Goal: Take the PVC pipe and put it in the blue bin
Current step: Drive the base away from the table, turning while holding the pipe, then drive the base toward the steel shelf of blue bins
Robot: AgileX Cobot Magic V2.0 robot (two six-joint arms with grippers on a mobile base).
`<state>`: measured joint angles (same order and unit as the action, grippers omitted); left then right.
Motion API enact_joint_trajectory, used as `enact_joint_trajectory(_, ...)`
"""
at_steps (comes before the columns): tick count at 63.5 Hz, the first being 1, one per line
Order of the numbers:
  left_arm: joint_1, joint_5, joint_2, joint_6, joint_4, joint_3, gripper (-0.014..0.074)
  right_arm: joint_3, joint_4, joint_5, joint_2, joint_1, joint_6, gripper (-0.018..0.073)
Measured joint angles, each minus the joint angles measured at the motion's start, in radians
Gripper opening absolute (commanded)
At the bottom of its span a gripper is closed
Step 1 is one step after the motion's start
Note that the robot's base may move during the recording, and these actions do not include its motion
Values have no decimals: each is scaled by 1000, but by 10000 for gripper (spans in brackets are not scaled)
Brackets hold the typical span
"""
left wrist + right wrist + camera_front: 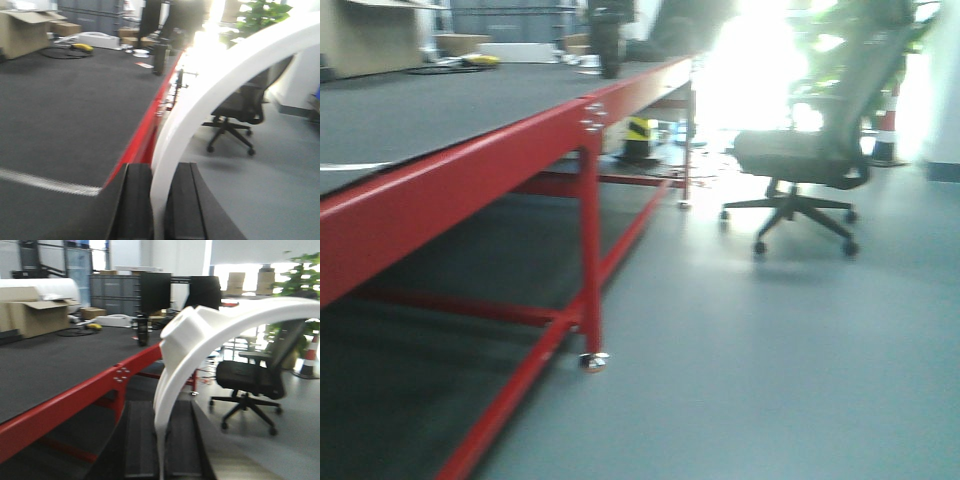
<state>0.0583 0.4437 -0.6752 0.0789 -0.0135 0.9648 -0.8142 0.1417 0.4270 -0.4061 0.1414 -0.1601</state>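
Left wrist-mounted view: left gripper (159, 170) is closed tight around PVC pipe (210, 95), which arcs from 6 to 2 o'clock, held clear of table (75, 110), presumably for carrying. Right gripper (161, 410) likewise clamps it.

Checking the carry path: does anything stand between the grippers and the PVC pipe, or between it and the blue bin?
Nothing separates them: the PVC pipe sits clamped in the left gripper and right gripper. No blue bin shows, so that path cannot be judged; an office chair stands ahead.
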Motion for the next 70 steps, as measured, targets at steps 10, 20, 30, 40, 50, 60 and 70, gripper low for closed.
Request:
enact_joint_trajectory(10, 0, 0, 0, 0, 0, 0, -111, 0, 0, 0, 0, 0, 0, -167)
enact_joint_trajectory(20, 0, 0, 0, 0, 0, 0, -111, 0, 0, 0, 0, 0, 0, -167)
enact_joint_trajectory(30, 0, 0, 0, 0, 0, 0, -111, 0, 0, 0, 0, 0, 0, -167)
enact_joint_trajectory(40, 0, 0, 0, 0, 0, 0, -111, 0, 0, 0, 0, 0, 0, -167)
enact_joint_trajectory(50, 0, 0, 0, 0, 0, 0, -111, 0, 0, 0, 0, 0, 0, -167)
enact_joint_trajectory(60, 0, 0, 0, 0, 0, 0, -111, 0, 0, 0, 0, 0, 0, -167)
enact_joint_trajectory(70, 0, 0, 0, 0, 0, 0, -111, 0, 0, 0, 0, 0, 0, -167)
